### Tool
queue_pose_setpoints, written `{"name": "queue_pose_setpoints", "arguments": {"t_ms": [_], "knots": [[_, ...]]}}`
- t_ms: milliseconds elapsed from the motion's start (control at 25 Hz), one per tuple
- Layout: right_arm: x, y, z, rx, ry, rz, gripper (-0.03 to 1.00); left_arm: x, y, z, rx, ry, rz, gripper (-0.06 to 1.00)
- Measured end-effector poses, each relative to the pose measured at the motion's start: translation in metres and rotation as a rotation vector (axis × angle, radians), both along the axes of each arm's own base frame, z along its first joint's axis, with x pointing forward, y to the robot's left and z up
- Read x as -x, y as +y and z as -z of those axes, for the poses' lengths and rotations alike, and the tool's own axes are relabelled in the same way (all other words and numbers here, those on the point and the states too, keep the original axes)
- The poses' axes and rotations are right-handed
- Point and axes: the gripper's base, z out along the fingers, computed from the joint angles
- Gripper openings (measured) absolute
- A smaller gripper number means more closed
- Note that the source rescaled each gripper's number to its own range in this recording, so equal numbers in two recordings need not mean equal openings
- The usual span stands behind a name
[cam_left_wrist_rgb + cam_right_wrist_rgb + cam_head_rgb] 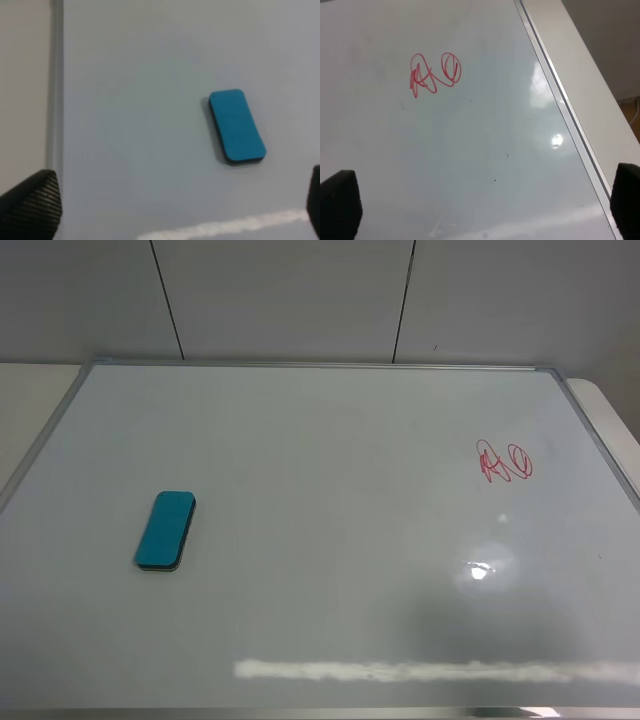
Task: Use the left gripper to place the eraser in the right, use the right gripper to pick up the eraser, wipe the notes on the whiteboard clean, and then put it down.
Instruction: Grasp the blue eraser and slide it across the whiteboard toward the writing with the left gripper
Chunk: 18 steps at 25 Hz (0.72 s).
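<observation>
The eraser (pixel 165 530) lies flat on the left part of the whiteboard (pixel 320 570), well apart from the notes (pixel 504 461) far over on the right, so the main risk is in the hand-across: set down short and the right pincer (pixel 485 207) may have to reach too far, set down on the scribble and it could smear red before any proper wipe. The glossy board may also let the eraser slide if the left pincer (pixel 175 207) closes off-centre across its long sides. Both pincers stand open and hold nothing, with only their dark fingertips at the edges of each wrist view; neither shows in the high view. The eraser is a rounded teal block, teal face up, with a thin dark felt layer showing along its lower edge. The notes are a small red squiggle beside a circled shape, near the board's silver frame, untouched
</observation>
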Motion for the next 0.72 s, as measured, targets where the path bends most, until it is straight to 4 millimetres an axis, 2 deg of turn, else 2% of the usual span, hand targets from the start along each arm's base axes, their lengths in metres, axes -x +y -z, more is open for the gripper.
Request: {"name": "queue_pose_setpoints", "arguments": {"t_ms": [280,400,560,600,720], "knots": [[0.000,0.000,0.000,0.000,0.000,0.000,1.00,-0.005,0.000,0.000,0.000,0.034,-0.005,1.00],[0.000,0.000,0.000,0.000,0.000,0.000,1.00,-0.022,-0.002,-0.008,-0.007,0.089,-0.007,1.00],[0.000,0.000,0.000,0.000,0.000,0.000,1.00,-0.055,-0.005,-0.025,-0.013,0.148,-0.009,1.00],[0.000,0.000,0.000,0.000,0.000,0.000,1.00,-0.055,-0.005,-0.025,-0.013,0.148,-0.009,1.00],[0.000,0.000,0.000,0.000,0.000,0.000,1.00,-0.086,-0.009,-0.032,-0.020,0.255,-0.007,1.00]]}}
